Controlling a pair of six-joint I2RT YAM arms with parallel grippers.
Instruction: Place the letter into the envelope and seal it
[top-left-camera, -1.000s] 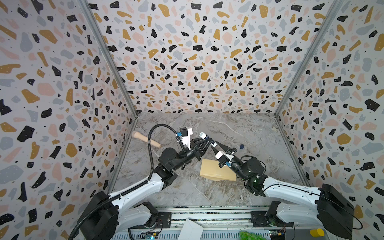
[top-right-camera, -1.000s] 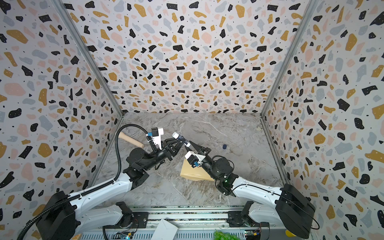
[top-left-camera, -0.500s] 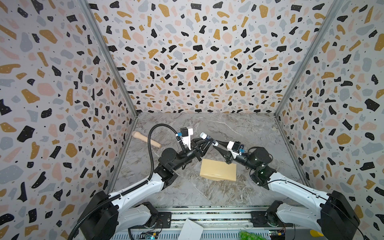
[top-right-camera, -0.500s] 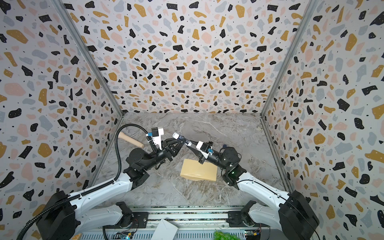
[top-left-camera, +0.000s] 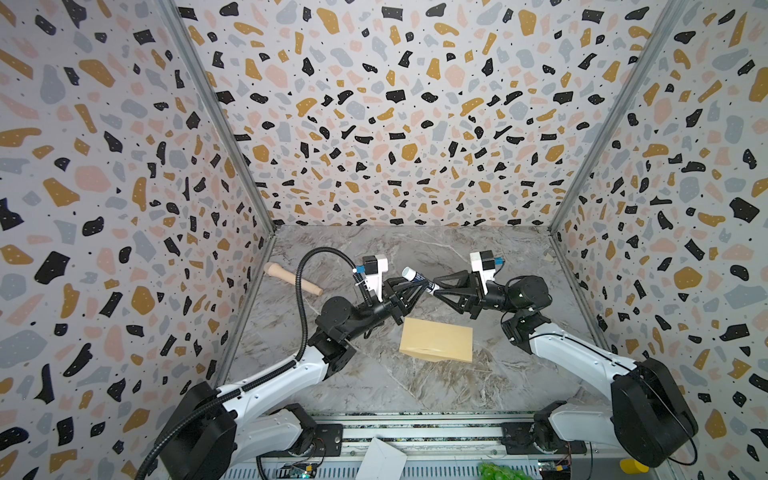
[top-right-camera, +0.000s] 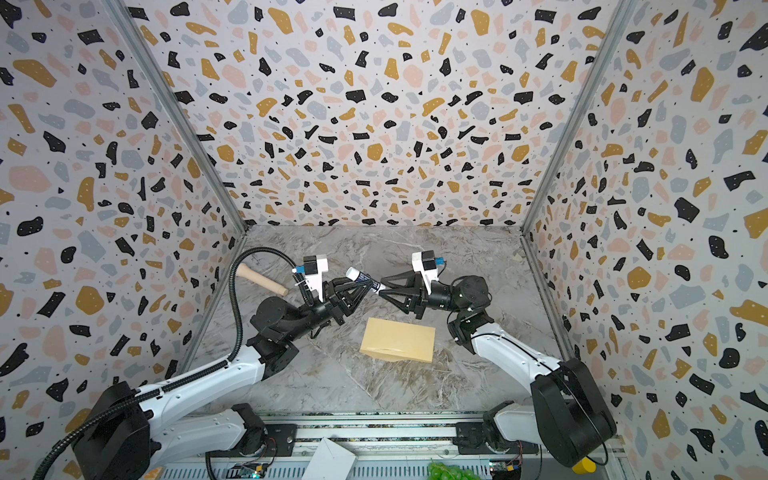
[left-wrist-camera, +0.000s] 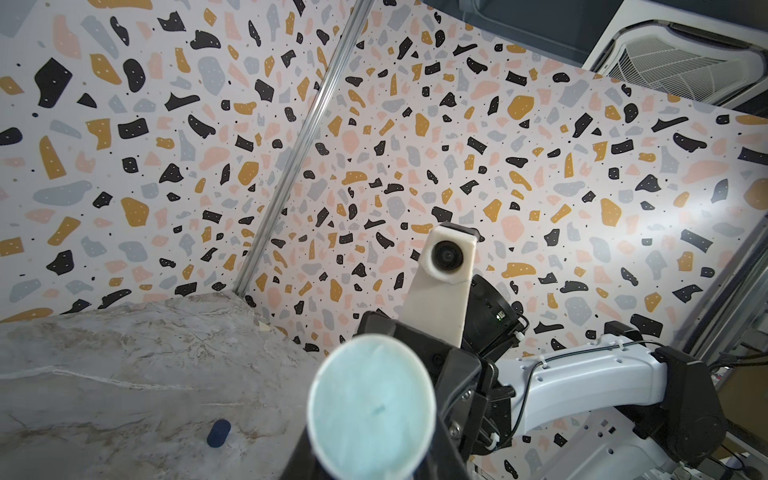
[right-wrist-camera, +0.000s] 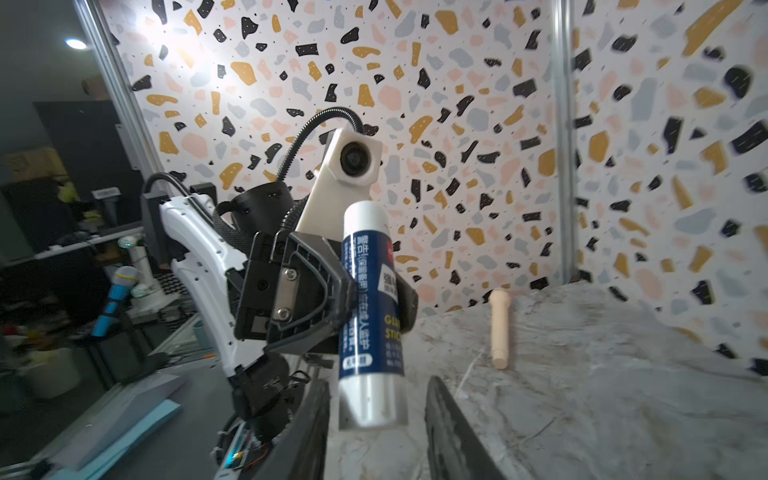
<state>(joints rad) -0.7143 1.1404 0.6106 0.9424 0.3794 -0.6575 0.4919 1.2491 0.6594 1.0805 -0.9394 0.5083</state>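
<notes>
Handover posture above the grey marble-patterned table (top-left-camera: 415, 386). The left gripper (top-left-camera: 417, 286) is clamped on a cylindrical glue stick (right-wrist-camera: 372, 299) with a dark blue label and a white end, holding it clear of the surface. The right wrist view shows its fingers pressed on either side of the label. The right gripper (right-wrist-camera: 376, 386), which a second ago was already well above the table and the tan kraft-paper rectangular envelope (top-left-camera: 436, 343), has since turned to face its partner. Its jaws have parted and now stand apart on either side of the stick's silvery end, a gap visible on each side, so it grips nothing yet. The envelope lies flat and alone on the table, below and between the two grippers in both top views, with a fold line along its near edge. The pale cream bordered letter is not visible in any view (probably already inside the envelope, though this cannot be confirmed). A small dark blue cap (left-wrist-camera: 218, 432) lies on the table apart from the stick, and a pale turned wooden handle (top-left-camera: 293, 279) rests near the left wall. Interpretation: insertion appears complete and the work has passed to sealing. The right gripper's approach suggests a two-handed action on the stick, perhaps a twist to raise glue, before the flap is stuck down.
</notes>
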